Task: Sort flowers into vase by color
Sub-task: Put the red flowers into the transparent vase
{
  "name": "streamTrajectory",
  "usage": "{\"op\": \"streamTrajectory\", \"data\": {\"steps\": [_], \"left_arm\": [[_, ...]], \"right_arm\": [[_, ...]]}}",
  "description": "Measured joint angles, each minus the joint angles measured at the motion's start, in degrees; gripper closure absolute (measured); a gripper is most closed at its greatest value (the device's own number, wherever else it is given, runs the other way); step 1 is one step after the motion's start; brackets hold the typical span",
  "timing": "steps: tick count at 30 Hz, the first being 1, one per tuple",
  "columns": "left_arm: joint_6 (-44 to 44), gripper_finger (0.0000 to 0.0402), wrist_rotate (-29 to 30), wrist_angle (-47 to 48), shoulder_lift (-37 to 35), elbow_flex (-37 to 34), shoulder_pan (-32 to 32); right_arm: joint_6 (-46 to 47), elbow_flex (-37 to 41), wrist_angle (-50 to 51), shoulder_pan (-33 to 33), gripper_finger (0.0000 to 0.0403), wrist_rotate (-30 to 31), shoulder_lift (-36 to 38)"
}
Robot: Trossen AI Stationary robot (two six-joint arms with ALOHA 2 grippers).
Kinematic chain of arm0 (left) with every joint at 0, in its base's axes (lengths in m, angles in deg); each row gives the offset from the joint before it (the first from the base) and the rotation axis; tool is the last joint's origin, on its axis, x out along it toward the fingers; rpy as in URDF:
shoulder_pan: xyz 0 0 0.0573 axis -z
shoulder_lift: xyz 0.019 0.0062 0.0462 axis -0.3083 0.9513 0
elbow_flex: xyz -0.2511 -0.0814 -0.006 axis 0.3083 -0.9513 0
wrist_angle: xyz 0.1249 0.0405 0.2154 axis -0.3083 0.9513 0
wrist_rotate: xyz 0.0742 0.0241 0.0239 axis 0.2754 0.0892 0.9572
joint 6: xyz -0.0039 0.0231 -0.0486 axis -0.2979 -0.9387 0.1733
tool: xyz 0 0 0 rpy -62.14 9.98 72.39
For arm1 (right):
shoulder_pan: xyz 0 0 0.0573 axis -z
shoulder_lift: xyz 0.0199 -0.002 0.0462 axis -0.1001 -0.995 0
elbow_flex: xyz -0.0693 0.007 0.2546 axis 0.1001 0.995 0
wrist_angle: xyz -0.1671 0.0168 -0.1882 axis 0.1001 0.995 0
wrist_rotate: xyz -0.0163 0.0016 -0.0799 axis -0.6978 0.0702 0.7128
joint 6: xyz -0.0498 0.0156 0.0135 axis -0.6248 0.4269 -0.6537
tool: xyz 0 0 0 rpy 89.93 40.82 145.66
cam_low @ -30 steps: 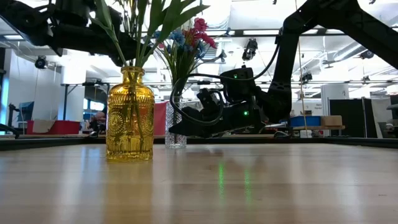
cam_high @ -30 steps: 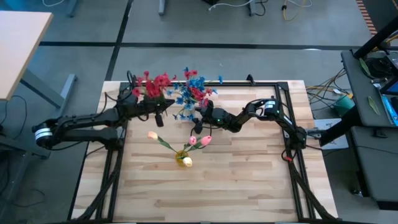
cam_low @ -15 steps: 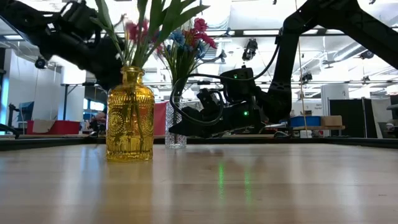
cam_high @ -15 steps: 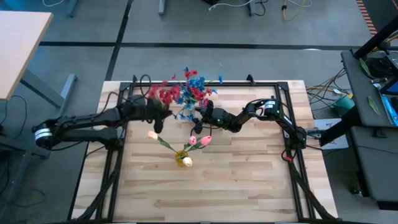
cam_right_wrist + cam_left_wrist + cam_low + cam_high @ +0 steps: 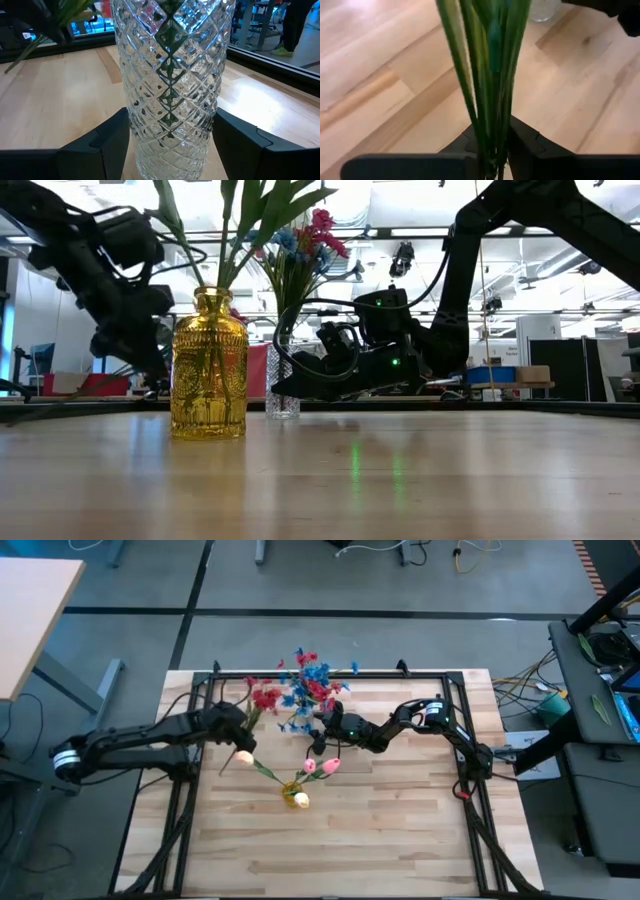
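We see the left gripper, clamped on the red flowers, now lowered; stems tilt upper-right toward centre frame.

A bundle of green stems rises from between the two dark fingers of the left hand, which press in against them at their lower end. Behind lies the pale wooden counter with its plank seams. The base of a clear glass vase shows at the far edge.
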Motion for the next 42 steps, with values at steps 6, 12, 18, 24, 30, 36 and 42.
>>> {"op": "streamTrajectory", "data": {"steps": [6, 12, 18, 24, 30, 36, 42], "left_arm": [[1.0, 0.0338, 0.9, -0.2, 2.9, 0.0, 0.0], [4.0, 0.0271, 5.2, 1.9, 6.6, 0.0, 0.0], [5.4, 0.0217, 6.2, 2.0, 11.0, 0.0, 0.0], [5.9, 0.0205, 6.2, 2.1, 13.7, 0.0, 0.0], [7.1, 0.0209, 6.1, 6.2, 15.1, 1.9, 0.0], [8.3, 0.0219, 5.6, 11.9, 16.6, 6.4, 0.0], [9.2, 0.0231, 5.6, 16.1, 20.0, 8.1, 0.3]], "right_arm": [[0.0, 0.0, 0.0, 0.0, 0.0165, 0.0, 0.0], [0.0, 0.0, 0.0, 0.0, 0.0163, 0.0, 0.0], [-0.1, 0.0, 0.0, 0.0, 0.0162, 0.0, 0.0], [-0.1, 0.0, 0.0, 0.0, 0.0164, 0.0, 0.0], [-0.1, 0.0, 0.0, 0.0, 0.0162, 0.0, 0.0], [0.0, 0.0, 0.0, 0.0, 0.0165, 0.0, 0.0], [-0.1, 0.0, 0.0, 0.0, 0.0163, 0.0, 0.1]]}}
